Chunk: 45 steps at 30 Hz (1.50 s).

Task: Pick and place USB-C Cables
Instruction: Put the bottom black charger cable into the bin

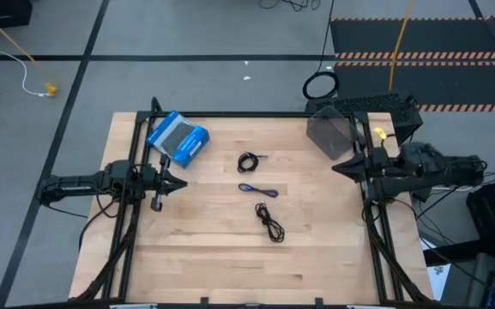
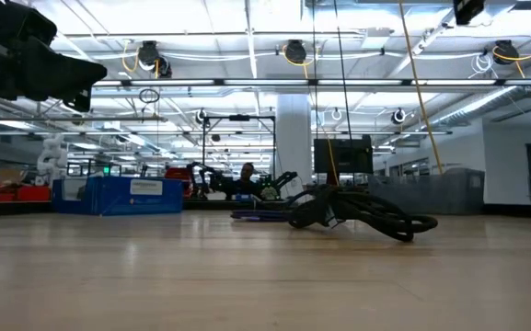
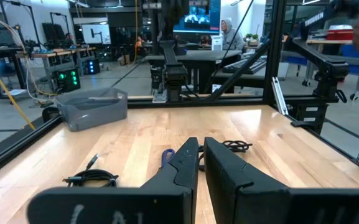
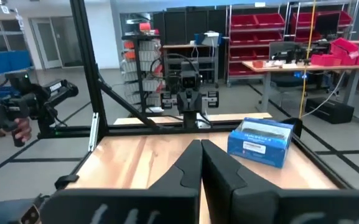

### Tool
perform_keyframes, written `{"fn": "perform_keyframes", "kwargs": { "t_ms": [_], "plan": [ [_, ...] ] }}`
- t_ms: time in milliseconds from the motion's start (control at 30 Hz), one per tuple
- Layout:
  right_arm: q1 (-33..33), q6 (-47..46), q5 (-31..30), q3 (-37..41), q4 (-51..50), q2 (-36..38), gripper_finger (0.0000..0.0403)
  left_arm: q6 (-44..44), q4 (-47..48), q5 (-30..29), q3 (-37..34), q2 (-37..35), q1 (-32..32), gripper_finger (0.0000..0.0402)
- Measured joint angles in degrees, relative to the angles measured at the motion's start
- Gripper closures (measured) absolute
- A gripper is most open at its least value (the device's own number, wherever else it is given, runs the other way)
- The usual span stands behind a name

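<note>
Meanwhile, three cables lie mid-table between two waiting arms
Left gripper (image 1: 178, 183) and right gripper (image 1: 340, 166) are pinched closed, empty; coiled black cable (image 1: 249, 161), blue-purple cable (image 1: 257, 190), black cable (image 1: 270, 221)

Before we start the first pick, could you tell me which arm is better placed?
Probably the left: its end effector, shut, sits nearer the coiled black cable and blue-purple cable than the right end effector, also shut.

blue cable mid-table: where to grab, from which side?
Grip the blue cable across its thin bundled middle, coming straight down from above. It lies flat on the table, running left to right, so set the fingers across that line. The left gripper looks slightly nearer; both are shut.
</note>
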State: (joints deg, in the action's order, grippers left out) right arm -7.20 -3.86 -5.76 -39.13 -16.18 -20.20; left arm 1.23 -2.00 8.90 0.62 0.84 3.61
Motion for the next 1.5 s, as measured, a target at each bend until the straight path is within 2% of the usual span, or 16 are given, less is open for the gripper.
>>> {"fn": "perform_keyframes", "kwargs": {
  "t_ms": [300, 767, 1233, 1500],
  "plan": [
    [0.0, 0.0, 0.0, -14.5, -7.5, -8.9, 0.0403, 0.0, -1.6, 0.0, 0.0, 0.0, 0.0, 0.0371],
    [0.0, -1.5, 0.1, -32.0, -18.7, -18.3, 0.0403, 0.0, -1.9, 0.0, 0.0, 0.0, 0.0, 0.0371],
    [0.0, -0.9, -0.1, -33.3, -18.7, -21.8, 0.0403, -1.6, -0.2, 0.0, 0.0, 0.4, 0.0, 0.0371],
    [0.0, 1.5, -0.2, -33.2, -16.9, -22.8, 0.0403, -6.5, -8.2, -0.1, 2.0, 4.7, 0.0, 0.0371]
  ]
}}
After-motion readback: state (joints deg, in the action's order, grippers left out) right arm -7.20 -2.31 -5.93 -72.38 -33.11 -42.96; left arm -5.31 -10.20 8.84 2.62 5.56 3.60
